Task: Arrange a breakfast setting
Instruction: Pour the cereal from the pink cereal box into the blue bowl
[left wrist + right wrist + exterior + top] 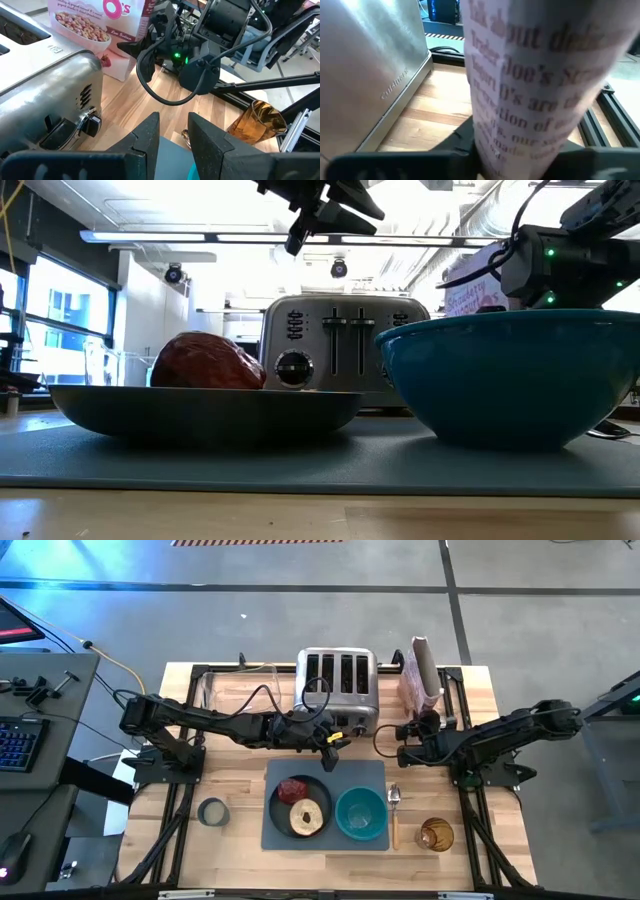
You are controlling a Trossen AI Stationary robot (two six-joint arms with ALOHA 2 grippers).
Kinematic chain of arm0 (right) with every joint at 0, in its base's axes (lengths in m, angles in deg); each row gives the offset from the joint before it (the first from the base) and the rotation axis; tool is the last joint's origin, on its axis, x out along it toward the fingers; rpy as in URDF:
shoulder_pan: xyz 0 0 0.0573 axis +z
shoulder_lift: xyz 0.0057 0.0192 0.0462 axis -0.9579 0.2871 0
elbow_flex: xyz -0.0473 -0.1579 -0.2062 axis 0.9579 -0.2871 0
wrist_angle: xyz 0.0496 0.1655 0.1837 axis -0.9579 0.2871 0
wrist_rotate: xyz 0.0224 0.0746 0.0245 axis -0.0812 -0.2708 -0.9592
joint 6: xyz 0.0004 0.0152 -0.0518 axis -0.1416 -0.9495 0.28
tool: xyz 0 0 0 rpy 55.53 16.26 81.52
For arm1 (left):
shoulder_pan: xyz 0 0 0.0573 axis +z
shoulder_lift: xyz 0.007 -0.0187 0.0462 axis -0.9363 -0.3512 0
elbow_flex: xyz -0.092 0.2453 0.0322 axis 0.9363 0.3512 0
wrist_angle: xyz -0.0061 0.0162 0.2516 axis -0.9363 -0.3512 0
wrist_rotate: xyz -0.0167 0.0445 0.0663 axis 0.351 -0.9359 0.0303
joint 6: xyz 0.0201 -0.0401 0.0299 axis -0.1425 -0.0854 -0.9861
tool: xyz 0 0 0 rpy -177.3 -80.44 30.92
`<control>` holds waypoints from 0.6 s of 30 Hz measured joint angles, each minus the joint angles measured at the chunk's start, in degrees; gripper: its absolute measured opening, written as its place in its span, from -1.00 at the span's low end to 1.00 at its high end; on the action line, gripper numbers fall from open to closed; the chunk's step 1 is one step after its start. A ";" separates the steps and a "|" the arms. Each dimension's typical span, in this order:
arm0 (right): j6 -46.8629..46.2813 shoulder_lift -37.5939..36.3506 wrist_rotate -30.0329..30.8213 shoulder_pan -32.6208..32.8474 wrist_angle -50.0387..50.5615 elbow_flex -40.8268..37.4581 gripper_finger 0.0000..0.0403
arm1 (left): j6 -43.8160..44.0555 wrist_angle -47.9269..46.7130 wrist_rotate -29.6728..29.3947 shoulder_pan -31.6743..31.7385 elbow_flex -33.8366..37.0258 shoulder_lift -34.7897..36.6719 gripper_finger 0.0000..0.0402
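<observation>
The right gripper (408,732) is closing on the cereal bag (424,673): lift it upright, tilt slowly over the bowl (360,813). The left gripper (333,752) hovers slightly spread.

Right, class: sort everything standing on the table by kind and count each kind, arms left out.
Tableware: 6 (mat, plate, bowl, spoon, amber glass, small grey cup)
Food: 3 (red lump, bagel ring, cereal bag)
Appliance: 1 (toaster)
Other: 1 (clear container)
Total: 11

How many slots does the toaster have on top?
4. The toaster stands behind the grey mat, its dark slots side by side in one row across its top.
</observation>
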 joint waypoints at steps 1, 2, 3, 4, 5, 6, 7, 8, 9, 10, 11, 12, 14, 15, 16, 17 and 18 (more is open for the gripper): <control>0.17 0.00 -0.14 0.00 0.03 0.00 -0.66 | 0.00 -0.01 0.00 0.00 0.00 0.00 -0.55; 0.17 0.00 -0.28 0.00 0.06 0.00 -0.73 | 0.00 0.00 0.00 0.00 0.00 0.00 -0.55; 0.17 0.00 -0.43 0.00 0.10 0.00 -0.78 | 0.00 0.00 0.00 0.00 0.00 0.00 -0.55; 0.19 0.00 -0.65 0.00 0.12 0.00 -0.84 | 0.00 0.00 0.00 0.00 0.00 0.00 -0.55; 0.19 0.00 -0.73 0.00 0.14 0.00 -0.90 | 0.02 0.00 0.00 0.00 0.00 0.00 -0.55; 0.19 0.00 -0.75 0.00 0.18 0.00 -0.94 | 0.00 0.00 0.00 0.00 0.00 0.00 -0.55; 0.19 -0.04 -0.77 0.00 0.20 0.00 -0.97 | 0.00 0.00 0.00 -0.02 0.00 0.00 -0.55; 0.19 -0.11 -0.84 0.00 0.20 0.00 -0.98 | 0.00 0.00 0.00 0.00 0.00 0.00 -0.55; 0.19 -0.24 -0.95 0.00 0.19 0.00 -0.97 | 0.00 0.08 0.00 0.00 0.00 0.00 -0.55; 0.19 -0.47 -1.09 0.00 0.21 0.00 -0.97 | 0.00 0.26 -0.04 0.00 0.00 0.00 -0.55; 0.19 -0.85 -1.27 0.00 0.21 0.00 -0.96 | 0.01 0.45 -0.17 0.04 0.00 0.00 -0.55; 0.19 -1.25 -1.50 0.00 0.28 0.00 -0.97 | 0.01 0.50 -0.38 0.16 0.00 0.00 -0.55; 0.21 -2.38 -1.95 0.00 0.72 0.00 -0.99 | 0.07 0.54 -0.46 0.35 0.00 0.00 -0.55; 0.21 -3.04 -2.26 0.00 1.15 0.00 -0.99 | 0.09 0.74 -0.46 0.35 0.00 0.00 -0.55; 0.22 -3.87 -2.48 0.00 1.86 0.00 -0.99 | 0.11 1.26 -0.48 0.39 0.00 0.00 -0.55; 0.21 -4.82 -2.70 0.00 2.58 0.00 -0.99 | 0.13 1.78 -0.50 0.39 0.00 0.00 -0.55; 0.22 -5.89 -3.02 0.00 3.47 0.00 -0.99 | 0.11 2.05 -0.50 0.39 0.00 0.00 -0.55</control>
